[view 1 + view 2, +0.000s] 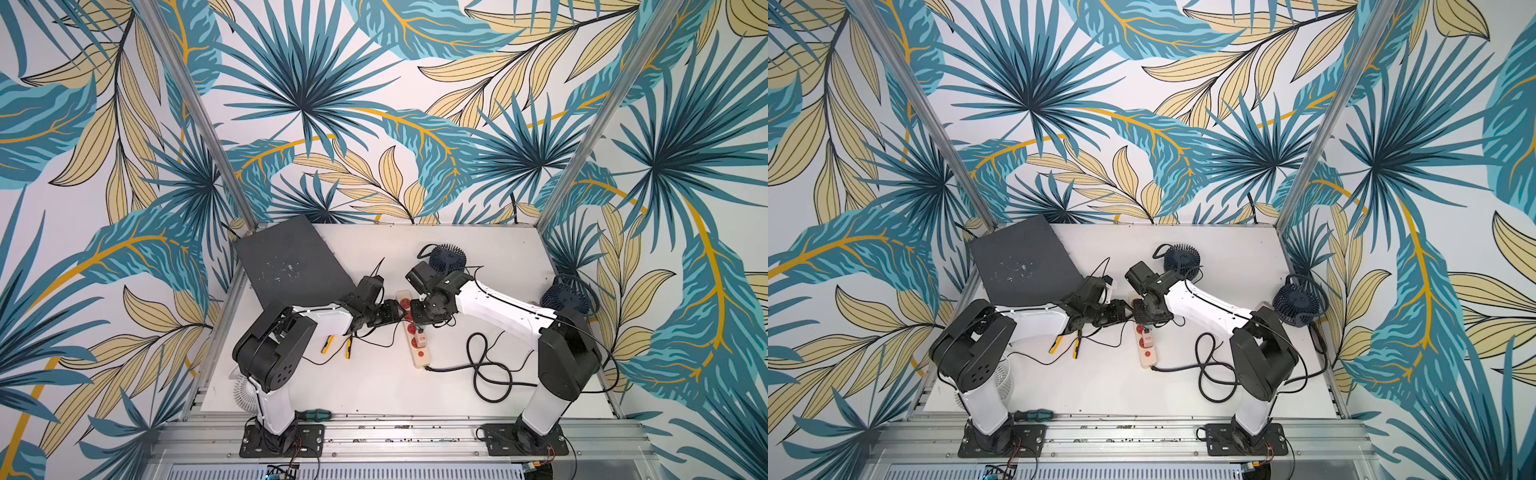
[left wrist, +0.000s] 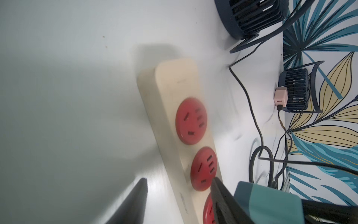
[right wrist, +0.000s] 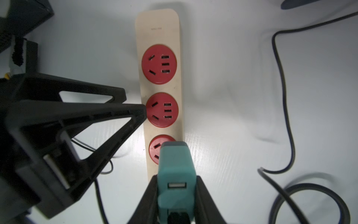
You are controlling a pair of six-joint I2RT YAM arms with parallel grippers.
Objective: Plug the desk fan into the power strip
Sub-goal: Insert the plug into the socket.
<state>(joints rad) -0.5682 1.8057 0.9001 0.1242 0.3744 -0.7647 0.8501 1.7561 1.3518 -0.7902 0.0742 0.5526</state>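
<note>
While the right gripper (image 3: 175, 179) is clamped on the teal plug adapter (image 3: 174, 161) poised over a red socket (image 3: 155, 148) of the power strip (image 3: 158, 23), lying mid-table between the arms, and the left gripper (image 3: 134, 102) has jaws apart at the strip's edge, insertion looks not yet done: align, push home.

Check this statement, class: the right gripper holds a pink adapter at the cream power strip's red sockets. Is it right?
No. The adapter clamped in the right gripper is teal, not pink; the right wrist view shows it. The rest stands: it is held at the red sockets of the cream power strip.
</note>
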